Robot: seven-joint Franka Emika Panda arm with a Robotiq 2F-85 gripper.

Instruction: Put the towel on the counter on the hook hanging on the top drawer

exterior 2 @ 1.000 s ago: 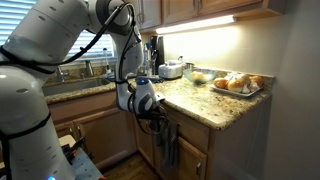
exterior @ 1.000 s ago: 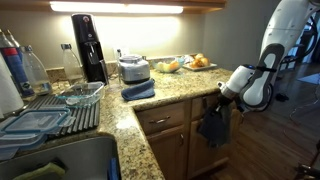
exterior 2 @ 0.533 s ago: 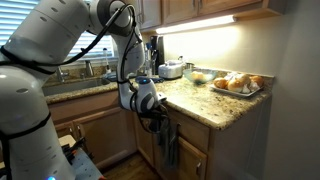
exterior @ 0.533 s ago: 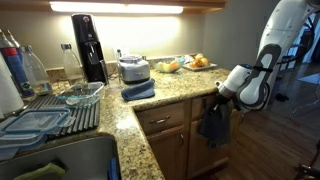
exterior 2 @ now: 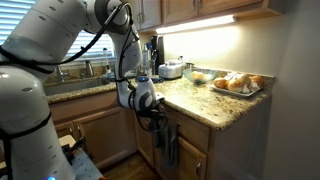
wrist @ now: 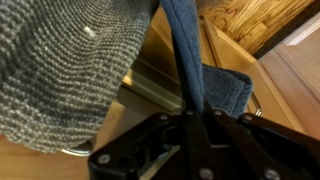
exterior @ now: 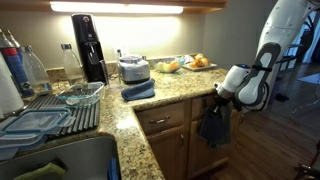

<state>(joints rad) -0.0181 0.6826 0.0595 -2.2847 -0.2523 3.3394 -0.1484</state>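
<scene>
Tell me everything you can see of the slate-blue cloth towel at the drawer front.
The slate-blue cloth towel looks soft, plain and woven. It is bunched at its top and droops in loose folds. It hangs below the rounded edge of the speckled granite counter, in front of the honey-brown wooden top drawer. The black gripper is shut on a narrow fold of it. Whether it touches any hook cannot be told.
</scene>
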